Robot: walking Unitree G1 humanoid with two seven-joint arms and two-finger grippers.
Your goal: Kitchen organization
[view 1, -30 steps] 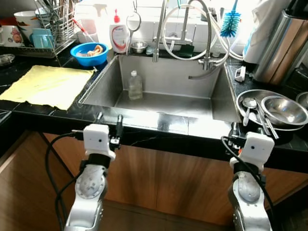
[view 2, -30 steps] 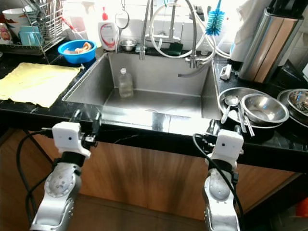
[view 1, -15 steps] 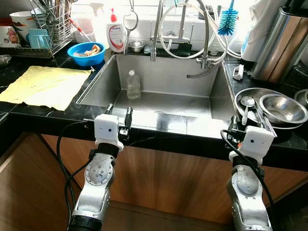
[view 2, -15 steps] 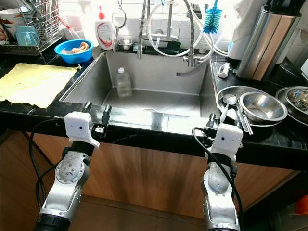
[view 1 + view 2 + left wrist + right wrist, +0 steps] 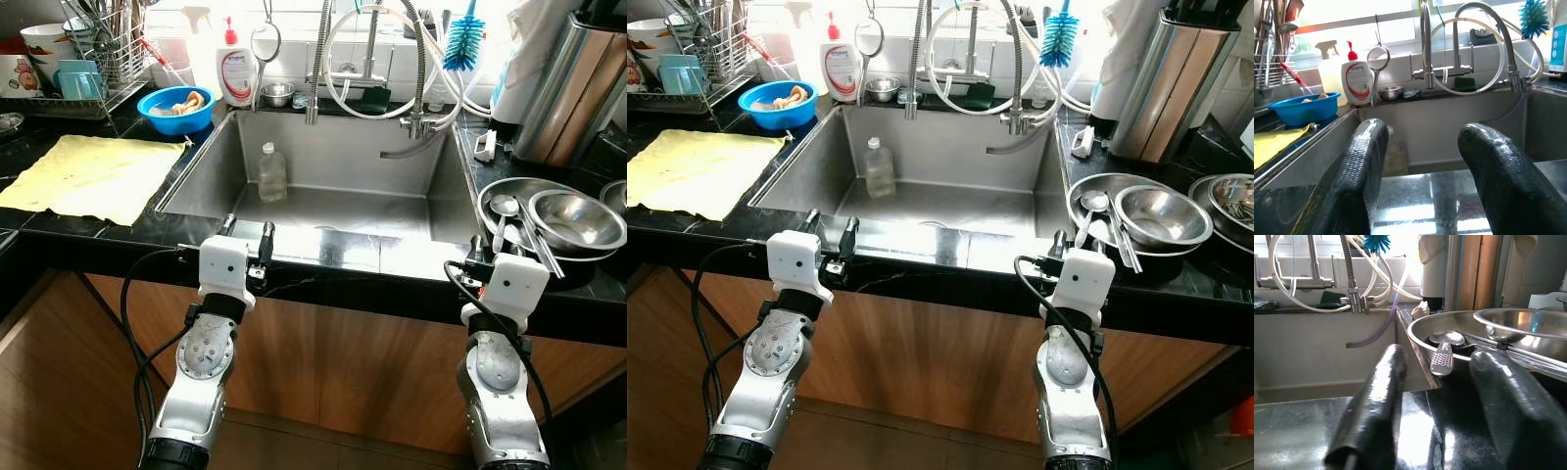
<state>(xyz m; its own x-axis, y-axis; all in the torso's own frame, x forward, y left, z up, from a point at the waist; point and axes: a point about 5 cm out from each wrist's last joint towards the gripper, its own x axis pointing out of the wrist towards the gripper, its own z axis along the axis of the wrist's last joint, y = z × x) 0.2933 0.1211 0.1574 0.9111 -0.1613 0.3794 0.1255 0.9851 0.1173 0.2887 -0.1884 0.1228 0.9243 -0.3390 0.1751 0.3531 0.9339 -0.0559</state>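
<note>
With both arms raised to the counter's front edge, I log the left gripper (image 5: 246,238) over the near lip of the sink (image 5: 199,176), fingers spread with a clear gap and nothing between them; the left wrist view confirms both black fingers (image 5: 1352,181) parted over the polished steel ledge. Right gripper (image 5: 1442,401) sits at the counter edge just in front of the large steel pan (image 5: 505,186); fingers likewise apart and holding nothing.

Candidate items for tidying, as I judge the task:
- Clear plastic bottle (image 5: 273,173), upright on the sink floor near the back wall, left of centre. Likely light and thin-walled, possibly wet, so slippery and apt to dent. I would take it round the body below the shoulder, with a gentle squeeze.
- Steel pan on the right counter, holding a ladle (image 5: 506,211) and other utensils, with a steel bowl (image 5: 578,222) sitting in it. Rigid, smooth, probably heavier as a stack. The rim is the only sensible purchase. The loose utensils could slide or clatter if the pan tilts.
- Yellow cloth (image 5: 93,175), flat on the left counter. Soft and limp. Pinch at an edge or corner; it will drape.
- Blue bowl (image 5: 177,108) beyond the cloth, beside the soap bottle (image 5: 236,71). Contents unclear.

Which item goes first I cannot tell. The pan is nearest the right gripper, the bottle needs a reach down into the basin.
</note>
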